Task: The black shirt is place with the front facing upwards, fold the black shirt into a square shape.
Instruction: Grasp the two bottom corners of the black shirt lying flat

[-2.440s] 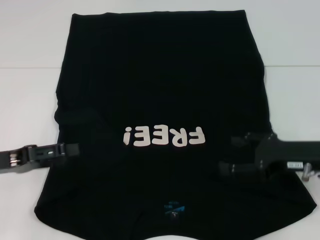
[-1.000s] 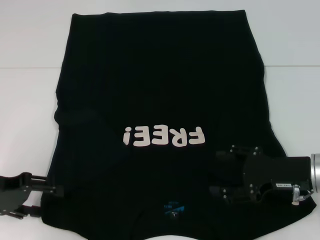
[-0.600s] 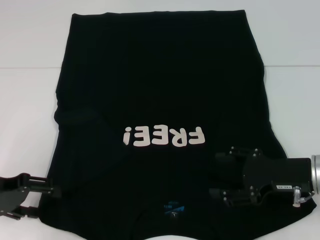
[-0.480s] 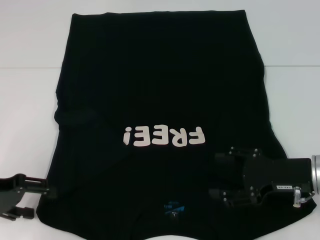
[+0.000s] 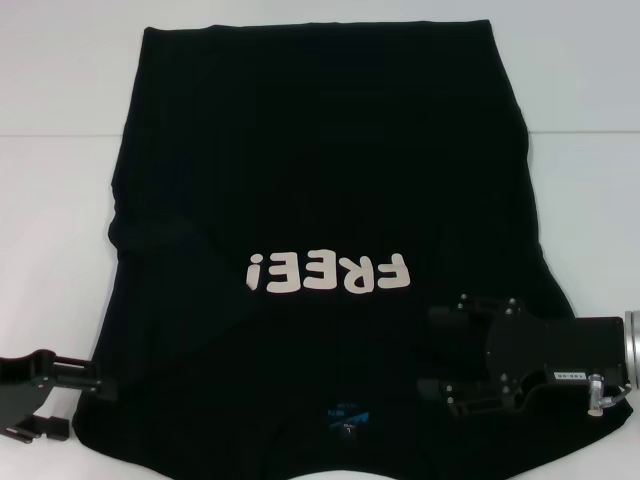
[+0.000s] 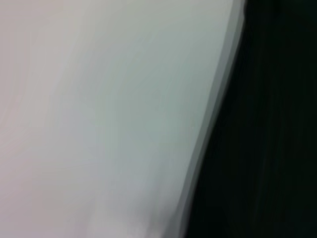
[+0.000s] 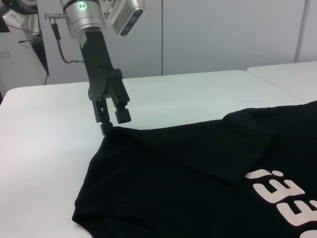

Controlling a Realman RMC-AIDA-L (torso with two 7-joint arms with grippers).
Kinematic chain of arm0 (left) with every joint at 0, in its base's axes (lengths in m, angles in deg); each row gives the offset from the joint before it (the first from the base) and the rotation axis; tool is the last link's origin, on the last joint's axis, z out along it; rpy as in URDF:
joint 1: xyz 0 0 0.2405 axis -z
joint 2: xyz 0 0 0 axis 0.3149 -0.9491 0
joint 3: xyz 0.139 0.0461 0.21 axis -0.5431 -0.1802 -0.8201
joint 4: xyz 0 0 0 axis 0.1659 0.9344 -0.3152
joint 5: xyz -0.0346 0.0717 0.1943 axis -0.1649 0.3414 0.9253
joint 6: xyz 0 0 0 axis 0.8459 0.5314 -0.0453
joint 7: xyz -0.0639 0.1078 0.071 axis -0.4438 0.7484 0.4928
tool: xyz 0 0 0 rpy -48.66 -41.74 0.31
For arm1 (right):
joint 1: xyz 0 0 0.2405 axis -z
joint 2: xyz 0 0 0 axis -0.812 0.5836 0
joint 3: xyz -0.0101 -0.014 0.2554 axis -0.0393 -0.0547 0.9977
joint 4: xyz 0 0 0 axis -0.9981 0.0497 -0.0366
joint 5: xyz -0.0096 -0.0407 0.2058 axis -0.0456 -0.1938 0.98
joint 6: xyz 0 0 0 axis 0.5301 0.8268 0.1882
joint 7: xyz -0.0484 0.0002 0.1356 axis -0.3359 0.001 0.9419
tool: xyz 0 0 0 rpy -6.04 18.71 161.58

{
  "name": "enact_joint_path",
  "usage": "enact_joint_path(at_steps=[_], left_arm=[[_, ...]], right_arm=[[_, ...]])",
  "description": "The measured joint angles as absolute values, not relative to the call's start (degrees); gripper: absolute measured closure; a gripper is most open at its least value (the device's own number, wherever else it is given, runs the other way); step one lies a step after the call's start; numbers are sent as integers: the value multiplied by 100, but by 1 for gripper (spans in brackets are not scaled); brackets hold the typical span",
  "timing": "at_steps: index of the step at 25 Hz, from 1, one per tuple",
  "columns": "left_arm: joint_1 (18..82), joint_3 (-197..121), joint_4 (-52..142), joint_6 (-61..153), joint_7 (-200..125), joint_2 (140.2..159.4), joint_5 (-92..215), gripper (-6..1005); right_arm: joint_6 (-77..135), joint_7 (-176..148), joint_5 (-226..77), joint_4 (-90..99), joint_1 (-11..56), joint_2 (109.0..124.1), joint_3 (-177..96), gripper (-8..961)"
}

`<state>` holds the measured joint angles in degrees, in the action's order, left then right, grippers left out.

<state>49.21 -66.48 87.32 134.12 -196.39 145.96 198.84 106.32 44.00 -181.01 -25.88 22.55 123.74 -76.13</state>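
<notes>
The black shirt (image 5: pixel 320 170) lies flat on the white table (image 5: pixel 60 200), front up, sleeves folded in. Its white "FREE!" letters (image 5: pixel 328 272) and blue neck label (image 5: pixel 345 415) are toward the near edge. My left gripper (image 5: pixel 85 408) is open at the shirt's near left shoulder edge. The right wrist view shows it (image 7: pixel 111 123) pointing down with one finger touching the cloth's corner (image 7: pixel 111 131). My right gripper (image 5: pixel 430 352) is open, low over the shirt's near right part. The left wrist view shows only blurred table and the shirt's edge (image 6: pixel 267 148).
A seam (image 5: pixel 580 132) crosses the table behind the shirt's middle. Bare table lies on both sides of the shirt. In the right wrist view a second white table (image 7: pixel 285 74) stands beyond, with wall panels behind.
Both grippers have moved from the shirt's mid sides toward the near shoulder area. In the last second the left gripper drew slightly outward to the shirt's edge; the right barely moved.
</notes>
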Motion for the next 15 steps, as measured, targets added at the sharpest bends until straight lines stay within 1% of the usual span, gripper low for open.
enact_joint_path(at_steps=[15], left_arm=[[5035,-6788,8795,13387,-19601,14679,19889,124]], right_arm=[[10635,4400,-18101,-2587,2239,12374,-7605,39]])
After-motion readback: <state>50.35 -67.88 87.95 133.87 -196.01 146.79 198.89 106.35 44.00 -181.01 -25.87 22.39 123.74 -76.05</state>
